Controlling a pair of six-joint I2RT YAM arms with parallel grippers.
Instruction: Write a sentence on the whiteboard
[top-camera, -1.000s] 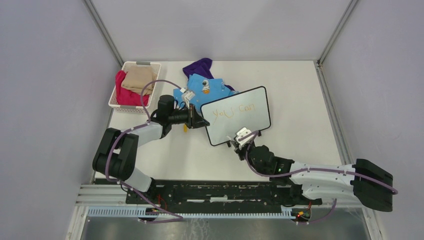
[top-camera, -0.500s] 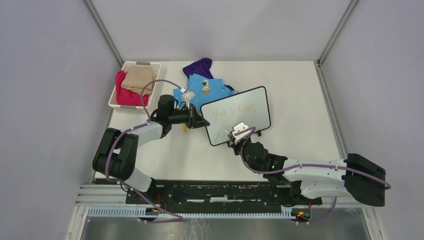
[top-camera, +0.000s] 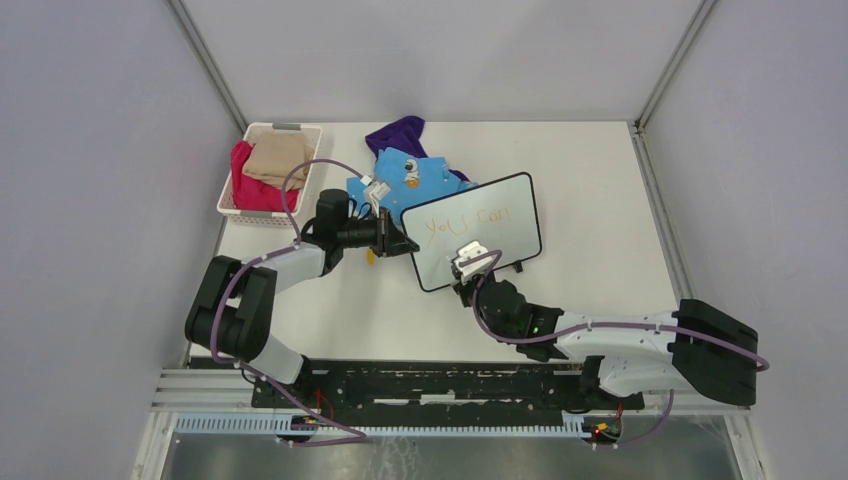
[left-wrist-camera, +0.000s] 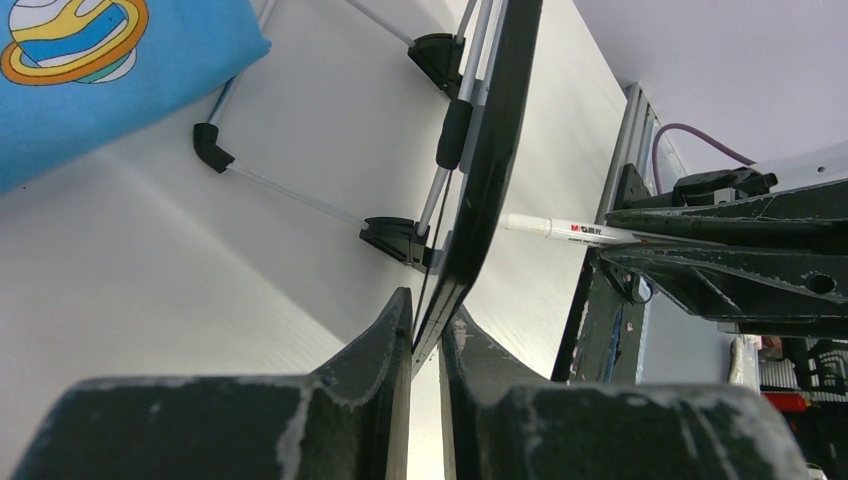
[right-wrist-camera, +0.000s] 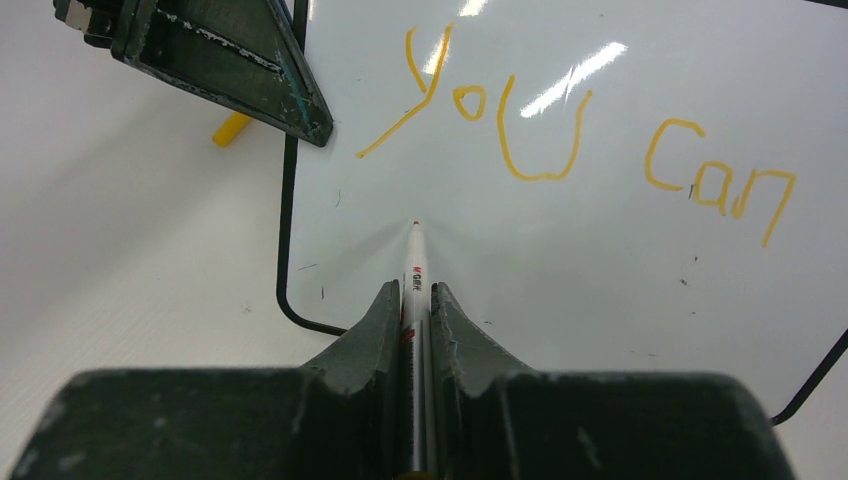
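Whiteboard (top-camera: 508, 243): white, thin black frame, rounded corners, propped tilted on its black-tipped wire feet mid-table, skewed to the table edges; sentence (top-camera: 467, 222), thin orange handwriting, reads "you can", one line across upper half.

The whiteboard (right-wrist-camera: 600, 300) is carrying handwritten orange-yellow words (right-wrist-camera: 575, 135) that are reading "you can", with a tall Y, a small o and a big U, all running on one line across its upper part. The white pen (left-wrist-camera: 560, 229) is showing a small red brand mark on its barrel, looking like "M&G", followed by finer print too small to make out.
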